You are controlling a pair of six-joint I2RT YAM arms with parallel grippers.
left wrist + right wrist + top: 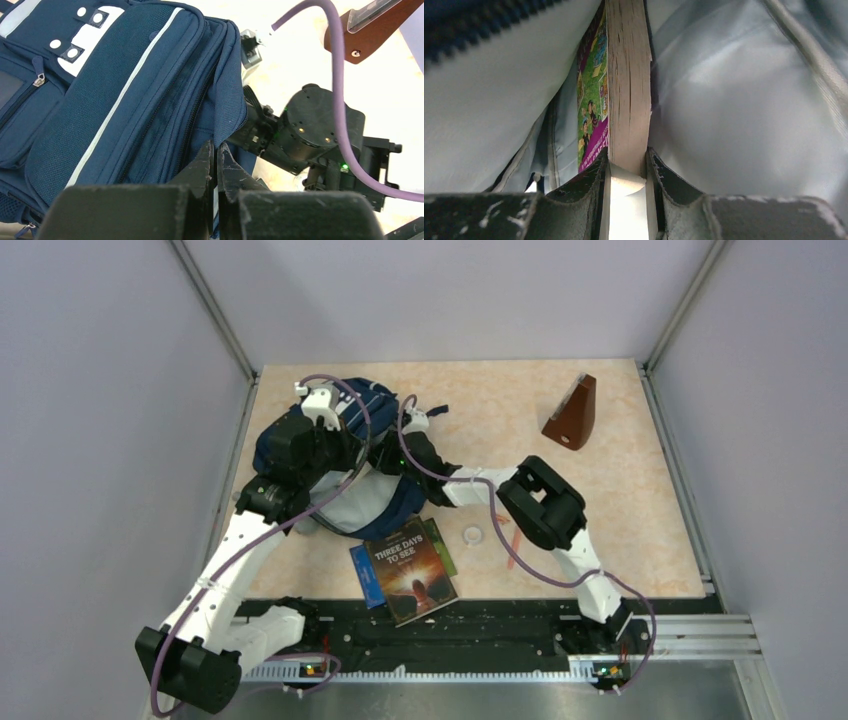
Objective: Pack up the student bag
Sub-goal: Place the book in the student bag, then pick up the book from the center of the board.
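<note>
The rim of the student bag (125, 90) is pinched by the left gripper (216, 160), seemingly to keep it open. Inside it, a paperback (628, 75) is clasped by the right gripper (626, 159).

We see the left arm (225, 560) and right arm (545, 505) meet over the student bag (350, 508), perhaps reaching inside, books (415, 570) beside it.

Dark paperback titled THREE DAYS TO SEE (415, 575) lies flat near the front edge of the beige speckled tabletop (620, 510), just ahead of me. It sits on a blue book (364, 578) and a green book (441, 543), both poking out. Small white ring (473, 535) just right of the stack. Brown wedge-shaped stand (573, 415) far right, well apart. Thick paperback with green-purple cartoon cover (629, 85) upright, page edges facing me.
</note>
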